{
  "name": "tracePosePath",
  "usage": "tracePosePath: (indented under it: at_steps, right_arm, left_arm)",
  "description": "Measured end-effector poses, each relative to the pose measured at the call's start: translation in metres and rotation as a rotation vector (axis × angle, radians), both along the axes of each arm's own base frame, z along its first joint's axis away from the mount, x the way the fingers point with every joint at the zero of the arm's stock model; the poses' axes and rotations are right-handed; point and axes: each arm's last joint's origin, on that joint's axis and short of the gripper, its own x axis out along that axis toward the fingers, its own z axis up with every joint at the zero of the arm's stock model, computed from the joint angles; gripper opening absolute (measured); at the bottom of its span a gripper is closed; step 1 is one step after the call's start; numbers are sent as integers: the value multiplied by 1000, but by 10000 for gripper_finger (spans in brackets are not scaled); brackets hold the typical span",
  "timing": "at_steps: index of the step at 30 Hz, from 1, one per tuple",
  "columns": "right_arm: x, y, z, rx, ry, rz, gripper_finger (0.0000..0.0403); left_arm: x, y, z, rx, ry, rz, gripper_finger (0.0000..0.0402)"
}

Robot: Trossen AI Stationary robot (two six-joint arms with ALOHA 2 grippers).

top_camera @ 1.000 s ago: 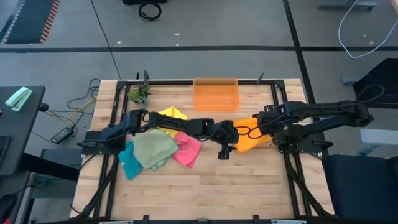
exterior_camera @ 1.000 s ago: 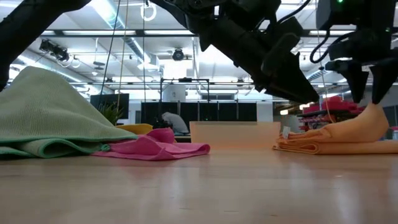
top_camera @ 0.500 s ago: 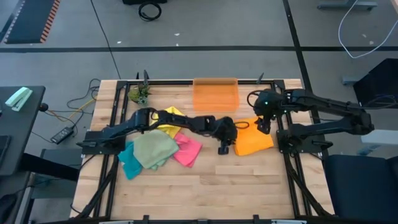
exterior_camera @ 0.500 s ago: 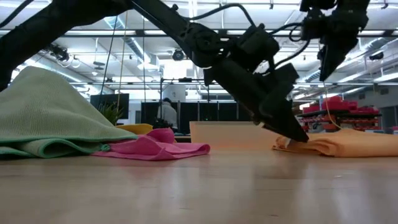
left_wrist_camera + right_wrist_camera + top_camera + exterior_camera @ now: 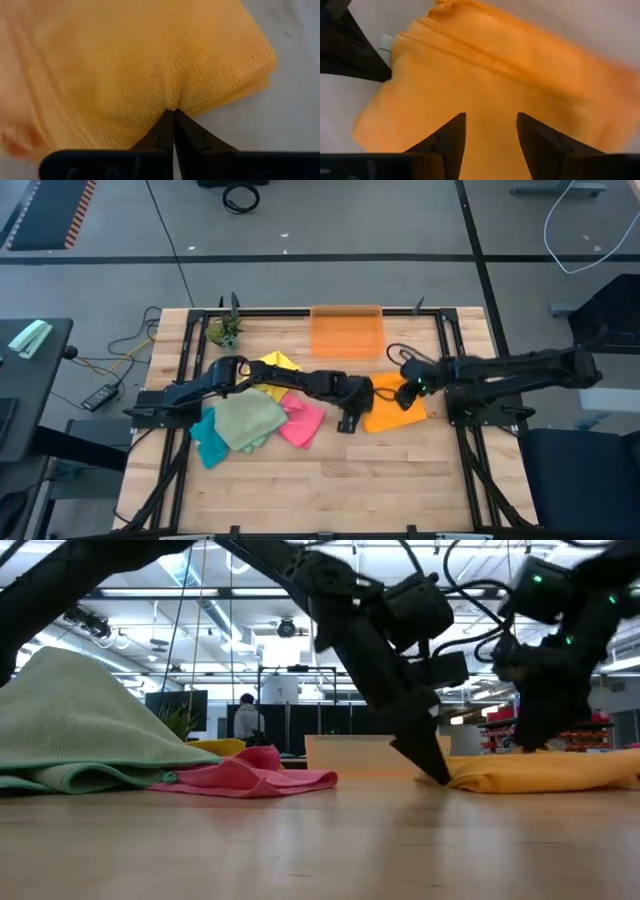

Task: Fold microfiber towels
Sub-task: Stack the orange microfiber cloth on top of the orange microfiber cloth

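A folded orange towel (image 5: 392, 412) lies flat on the table right of centre. My left gripper (image 5: 348, 420) reaches across from the left and is shut on its left edge. My right gripper (image 5: 405, 395) stands open over the towel's top (image 5: 490, 75), fingers pointing down. Left of centre lie a yellow towel (image 5: 277, 366), a pink towel (image 5: 303, 420), a sage green towel (image 5: 248, 420) heaped up, and a teal towel (image 5: 208, 442) partly under the green one. My left gripper pinches the orange towel's left edge (image 5: 175, 102) between its two fingertips (image 5: 435, 775), slanting down from the table's left side. The cloth puckers at the pinch; how many layers it has I cannot tell. The towel rests flat on the table. Whether my right gripper touches the towel's top I cannot tell.
A translucent orange bin (image 5: 346, 332) stands at the table's far edge, a small plant (image 5: 222, 332) at the far left. Bare wood (image 5: 330, 480) stretches along the near side. A person (image 5: 245, 720) stands in the room beyond the table.
My left gripper has tipped down onto the orange towel's left edge and taken hold; the towel has slid a little toward the table's left. My right gripper let go of the towel's raised part, which fell flat, rose, then came down again over the towel.
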Motion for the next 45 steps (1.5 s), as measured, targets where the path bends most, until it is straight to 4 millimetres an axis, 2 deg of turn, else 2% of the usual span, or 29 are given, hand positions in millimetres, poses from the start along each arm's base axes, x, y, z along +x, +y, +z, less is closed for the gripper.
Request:
tracePosePath:
  at_steps: [5, 10, 15, 19, 22, 25, 28, 30, 35, 40, 42, 45]
  right_arm:
    - [5, 25, -28, 48, -80, -53, 160]
    - [16, 60, -39, 83, -131, -17, 142]
    - [37, 96, -30, 58, -123, 81, 135]
    - [53, 112, -8, 22, -137, 180, 134]
    - [58, 115, 12, -10, -123, 213, 137]
    - [56, 111, 29, -23, -90, 177, 147]
    - [44, 99, 33, -51, 3, 87, 166]
    - [34, 90, 31, -55, 46, 34, 183]
    - [26, 81, 18, -18, 1, -1, 220]
    - [23, 79, -2, 28, -26, -9, 234]
    - [19, 78, -9, 31, -12, -19, 234]
    - [22, 79, -12, 46, -42, -19, 234]
  left_arm:
    - [-20, -24, 19, -10, 131, -96, 14]
    - [-46, -49, 36, -23, 251, -146, 26]
    - [-74, -63, 53, -46, 176, -139, 15]
    - [-100, -66, 65, -76, 28, -116, 11]
    - [-115, -61, 78, -120, -155, -87, 20]
    - [-128, -48, 75, -155, -283, -27, 39]
    - [-136, -31, 69, -202, -394, 66, 63]
    - [-135, -19, 64, -255, -468, 144, 82]
    - [-141, 5, 40, -408, -437, 274, 139]
    - [-134, 7, 22, -499, -387, 352, 189]
    - [-125, 6, 17, -520, -388, 369, 204]
    - [-122, 6, 13, -537, -367, 396, 220]
